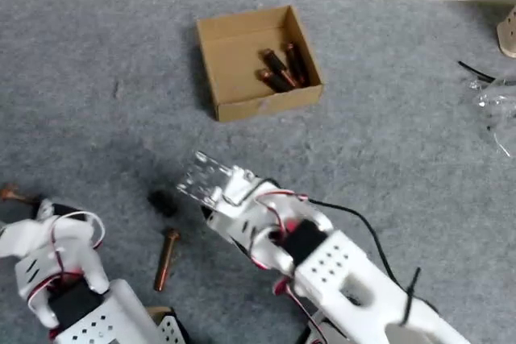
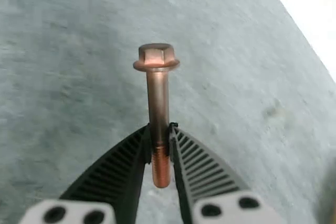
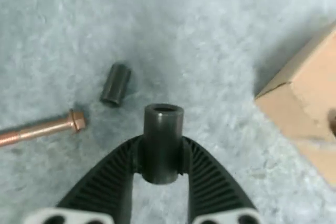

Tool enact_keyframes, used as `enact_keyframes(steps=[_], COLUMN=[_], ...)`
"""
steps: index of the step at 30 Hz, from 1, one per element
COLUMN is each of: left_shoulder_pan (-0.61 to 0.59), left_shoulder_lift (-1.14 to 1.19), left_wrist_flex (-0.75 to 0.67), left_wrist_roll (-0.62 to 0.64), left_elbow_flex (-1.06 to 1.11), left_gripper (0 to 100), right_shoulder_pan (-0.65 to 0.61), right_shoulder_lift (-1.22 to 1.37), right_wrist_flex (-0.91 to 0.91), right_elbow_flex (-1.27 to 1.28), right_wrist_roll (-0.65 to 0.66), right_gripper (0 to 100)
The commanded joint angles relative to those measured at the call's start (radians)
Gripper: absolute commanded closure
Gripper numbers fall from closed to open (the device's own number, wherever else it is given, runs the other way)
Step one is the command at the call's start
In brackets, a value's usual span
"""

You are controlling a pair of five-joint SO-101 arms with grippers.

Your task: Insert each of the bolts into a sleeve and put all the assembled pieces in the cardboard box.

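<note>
The left gripper is seen in its own wrist view closed tight on the shank of the gripped bolt. The copper bolt is held near its threaded end, with the flanged hex head pointing away over the grey carpet. From the high view the same bolt is made out only as a copper tip at the left edge. The right gripper is shown in the right wrist view clamped on the gripped sleeve, a black tube held with its open end up and away from the fingers. On the carpet beyond it the loose sleeve is seen lying on its side, and near it — not touching — the loose bolt, head towards the sleeve. A corner of the cardboard box is caught in that view. Its inside is given by the high view, where dark assembled pieces are seen lying together against one wall.
</note>
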Motion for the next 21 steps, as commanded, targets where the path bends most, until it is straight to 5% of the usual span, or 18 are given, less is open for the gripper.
enact_keyframes(steps=[1,11,21], left_shoulder_pan=[0.153,0.424,0.734], left_shoulder_lift=[-0.002,-0.002,-0.002], left_wrist_flex=[-0.054,-0.302,-0.334], left_wrist_roll=[0.0,0.003,0.003], left_elbow_flex=[-0.058,-0.263,-0.34], left_gripper=[99,99,99], right_shoulder_pan=[0.013,0.016,0.013], right_shoulder_lift=[-0.148,-0.36,-0.696], right_wrist_flex=[-0.102,-0.119,-0.191], right_elbow_flex=[0.067,0.166,0.374], right_wrist_roll=[-0.017,-0.074,-0.121], right_gripper=[99.5,99.5,99.5])
